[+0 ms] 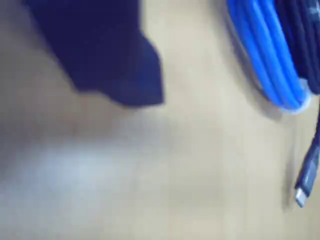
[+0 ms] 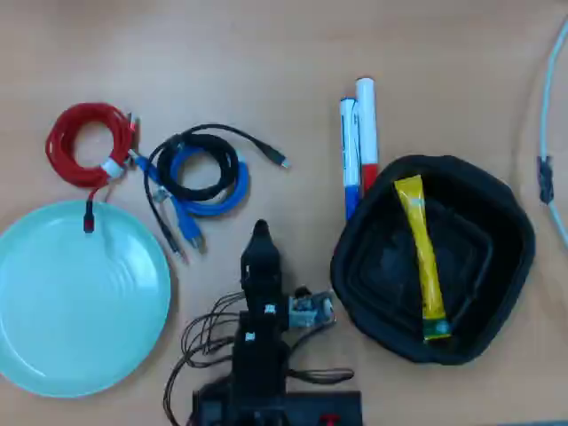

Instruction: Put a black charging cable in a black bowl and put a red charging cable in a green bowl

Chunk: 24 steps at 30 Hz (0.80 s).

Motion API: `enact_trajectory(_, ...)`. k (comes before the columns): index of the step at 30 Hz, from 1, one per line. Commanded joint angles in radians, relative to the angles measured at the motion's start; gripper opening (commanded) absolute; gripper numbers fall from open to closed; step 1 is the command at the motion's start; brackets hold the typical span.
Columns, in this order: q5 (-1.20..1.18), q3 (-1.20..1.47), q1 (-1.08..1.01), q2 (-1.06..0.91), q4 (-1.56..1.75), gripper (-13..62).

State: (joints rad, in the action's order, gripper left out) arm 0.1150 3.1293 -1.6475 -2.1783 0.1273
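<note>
The black charging cable (image 2: pixel 197 164) overlaps a blue cable (image 2: pixel 226 197) (tool (image 2: pixel 259 232) opening unreadable, blurred).

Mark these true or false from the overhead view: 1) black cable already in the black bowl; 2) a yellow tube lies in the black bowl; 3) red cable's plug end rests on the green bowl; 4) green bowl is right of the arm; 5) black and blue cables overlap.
1) False. The black charging cable lies on the table, coiled over the blue cable.
2) True. A yellow tube lies in the black bowl.
3) True. The red charging cable trails one plug onto the green bowl rim.
4) False. It sits left of the arm.
5) True.
</note>
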Motion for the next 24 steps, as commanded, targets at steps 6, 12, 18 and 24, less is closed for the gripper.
enact_trajectory(6, -0.21, -1.077, 0.314, 0.36, -1.224, 46.1)
enact_trajectory(12, -0.216, -1.085, 0.316, 0.359, -1.229, 46.1)
enact_trajectory(18, -0.307, -1.206, 0.328, 0.336, -1.255, 46.1)
enact_trajectory(24, -0.476, -1.393, 0.425, 0.305, -1.27, 46.1)
